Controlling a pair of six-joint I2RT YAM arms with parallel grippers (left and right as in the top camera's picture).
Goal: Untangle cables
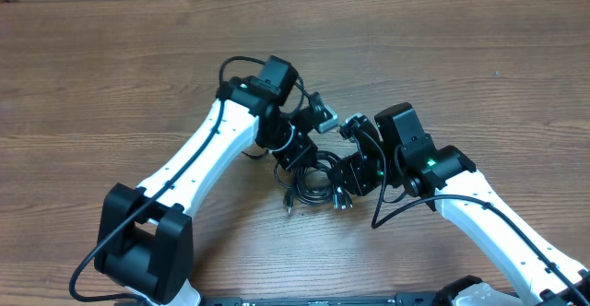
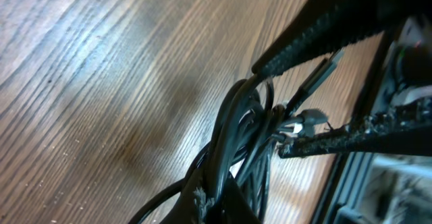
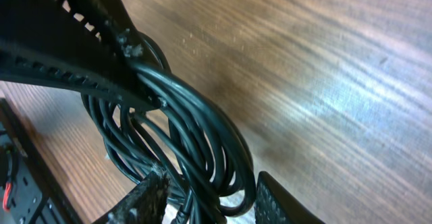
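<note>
Right gripper [image 3: 158,140], closest to its wrist lens: its fingers are closing around a thick bundle of strands from the cables [image 3: 202,129], which loop in several turns out past the fingertips. The left gripper [image 2: 270,109] is clenched on the opposite side of the cables, pinching a thin strand, with a dark plug [image 2: 317,79] and a silver-tipped end [image 2: 297,124] by the right fingertips. Seen from above, the cables form one compact coil on or low over the table [image 1: 138,66], directly between the two grippers. Short loose ends trail from the side of the cables that faces the robot bases.

Risks from this state:
- (a) The right gripper is closing on several strands at once, so drawing the grippers apart is likely to tighten the coil rather than free a single cord.
- (b) The plug beside the right fingertips may catch in a loop of the cables and lock it. Forcing it could strain the joint between plug and cord.
- (c) Both sets of fingertips sit close together at the cables, so a small misjudged move could bring them into collision.
- (d) The smooth cords may slip out of the left pinch under tension, and the whole coil would then follow the right gripper.

Which strand belongs to which cord cannot be told.
</note>
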